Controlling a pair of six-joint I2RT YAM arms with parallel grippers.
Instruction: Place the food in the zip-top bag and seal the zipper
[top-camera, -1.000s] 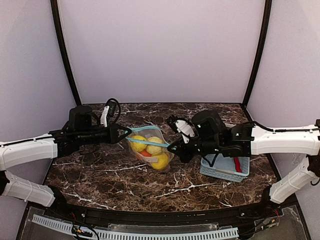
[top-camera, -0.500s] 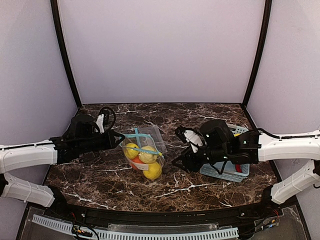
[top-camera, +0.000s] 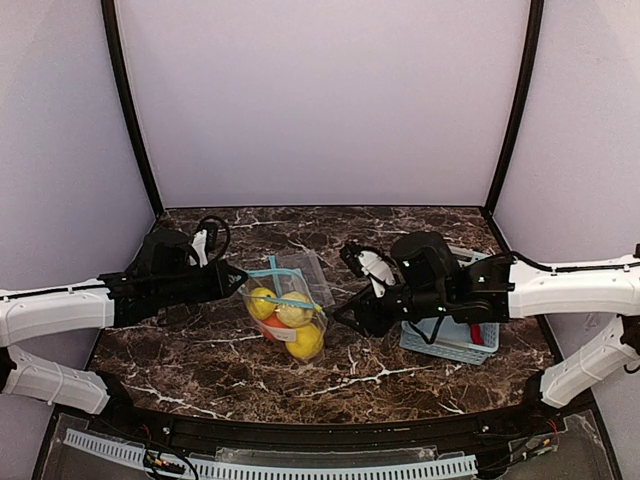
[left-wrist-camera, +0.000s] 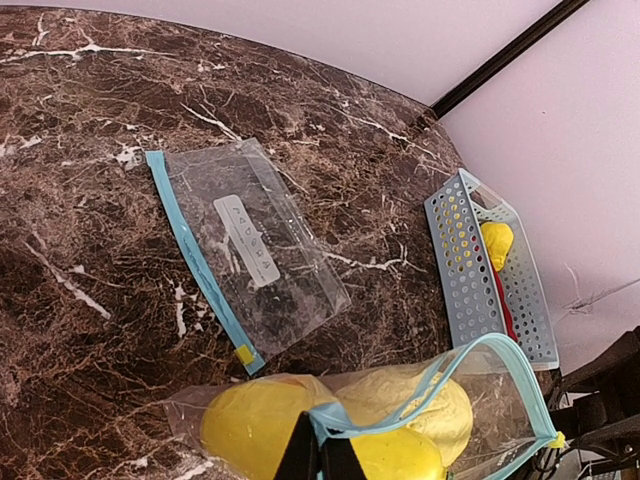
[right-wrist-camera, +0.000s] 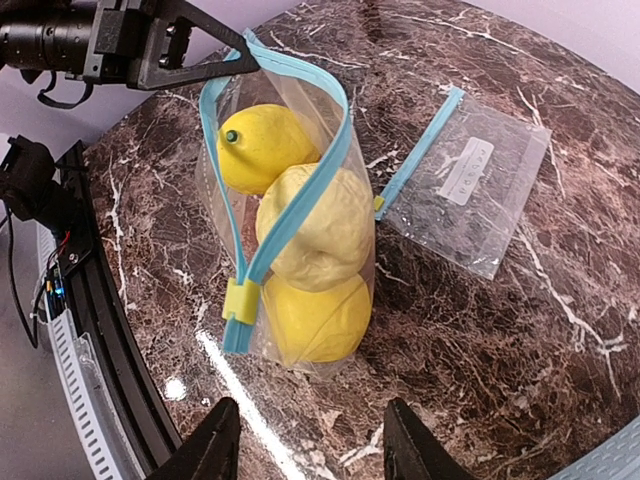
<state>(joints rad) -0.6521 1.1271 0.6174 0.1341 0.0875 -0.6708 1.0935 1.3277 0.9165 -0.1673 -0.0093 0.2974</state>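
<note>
Clear zip-top bag with blue zipper (right-wrist-camera: 332, 140), mouth open, holds glossy yellow fruits (right-wrist-camera: 312, 232) mid-table on dark marble (top-camera: 200, 355), with bare stone toward the near edge. Left gripper (right-wrist-camera: 245, 62) is pinched closed on the bag's rim. Right gripper (right-wrist-camera: 310, 410), fingers spread wide, hovers just beside the bag, touching nothing.

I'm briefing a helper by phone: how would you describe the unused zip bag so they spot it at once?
On the dark marble table, look near the middle, just behind the bulging bag of yellow fruit. The empty bag lies flat there, clear with a blue zipper edge and white label; unlike its neighbour, it holds nothing.
</note>
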